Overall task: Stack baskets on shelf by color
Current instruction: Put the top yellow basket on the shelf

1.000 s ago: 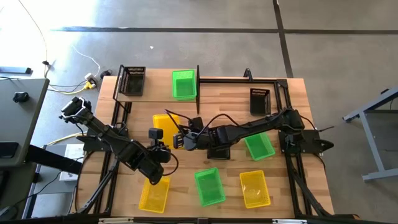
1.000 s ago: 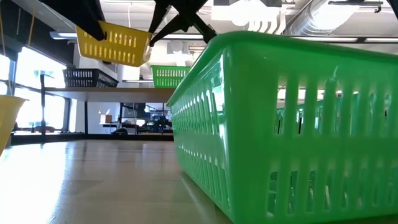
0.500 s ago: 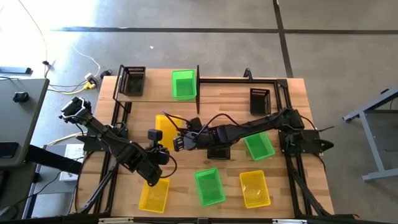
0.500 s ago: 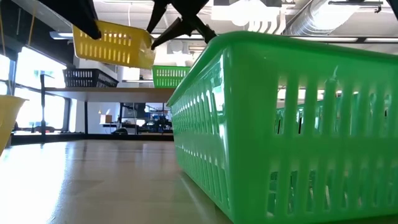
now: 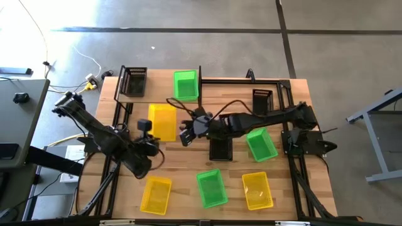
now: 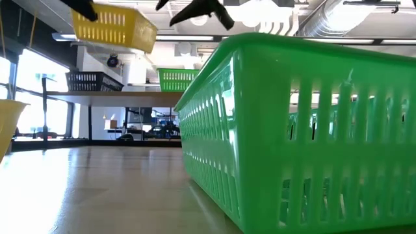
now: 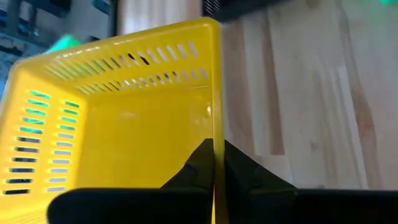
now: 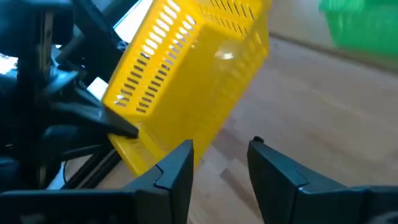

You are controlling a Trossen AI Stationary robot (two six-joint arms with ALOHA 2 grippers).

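Yellow basket (image 5: 162,120) hangs off the table, its near rim pinched in your left gripper (image 7: 214,163), just near the shelf (image 5: 157,91). Your right gripper (image 8: 221,158) stands beside it, fingers apart, empty. Bare wood (image 5: 182,160) lies open between it and the near baskets.

Both arms mid-frame in the high view.
Left gripper (image 5: 149,129) clamped at centre-left; right gripper (image 5: 186,133) at centre, fingers (image 8: 177,168) parted.

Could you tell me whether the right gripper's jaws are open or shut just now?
Open: the right gripper shows a clear gap between its jaws, clear of the yellow basket.
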